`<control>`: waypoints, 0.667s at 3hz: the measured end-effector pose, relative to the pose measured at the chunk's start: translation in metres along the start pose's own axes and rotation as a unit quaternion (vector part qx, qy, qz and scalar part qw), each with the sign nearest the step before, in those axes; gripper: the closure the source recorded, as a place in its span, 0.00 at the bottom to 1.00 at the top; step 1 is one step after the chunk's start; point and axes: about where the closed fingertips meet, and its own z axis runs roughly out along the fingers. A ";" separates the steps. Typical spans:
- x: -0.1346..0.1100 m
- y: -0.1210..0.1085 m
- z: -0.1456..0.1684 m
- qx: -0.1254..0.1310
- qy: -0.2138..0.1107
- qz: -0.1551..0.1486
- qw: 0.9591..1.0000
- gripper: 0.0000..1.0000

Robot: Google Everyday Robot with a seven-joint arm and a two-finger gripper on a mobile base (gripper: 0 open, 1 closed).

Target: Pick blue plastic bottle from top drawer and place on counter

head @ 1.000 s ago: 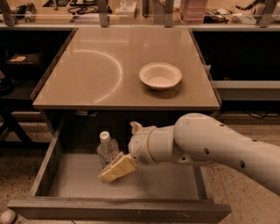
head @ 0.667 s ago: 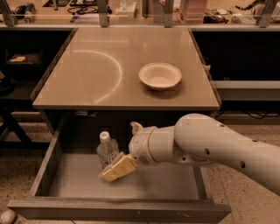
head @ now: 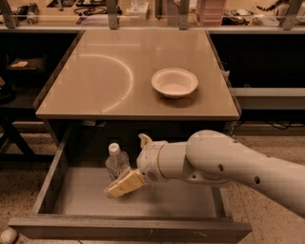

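Observation:
The blue plastic bottle (head: pixel 116 160), clear and ribbed with a white cap, stands upright in the open top drawer (head: pixel 76 195), left of middle. My gripper (head: pixel 125 183) reaches into the drawer from the right on a thick white arm. Its tan fingers (head: pixel 123 185) lie at the bottle's lower front side, touching or nearly touching it. The beige counter (head: pixel 105 90) with its curved arc mark lies above and behind the drawer.
A white round bowl (head: pixel 174 82) sits on the counter's right half. A cluttered shelf (head: pixel 143 14) runs along the back. The drawer's low grey side walls and front panel (head: pixel 128 228) frame the bottle. Dark open spaces flank the counter.

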 end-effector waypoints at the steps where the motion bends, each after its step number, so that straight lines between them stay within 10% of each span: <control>1: -0.005 -0.007 0.009 0.002 -0.014 -0.011 1.000 0.00; 2: -0.005 -0.011 0.016 0.002 -0.020 -0.017 1.000 0.00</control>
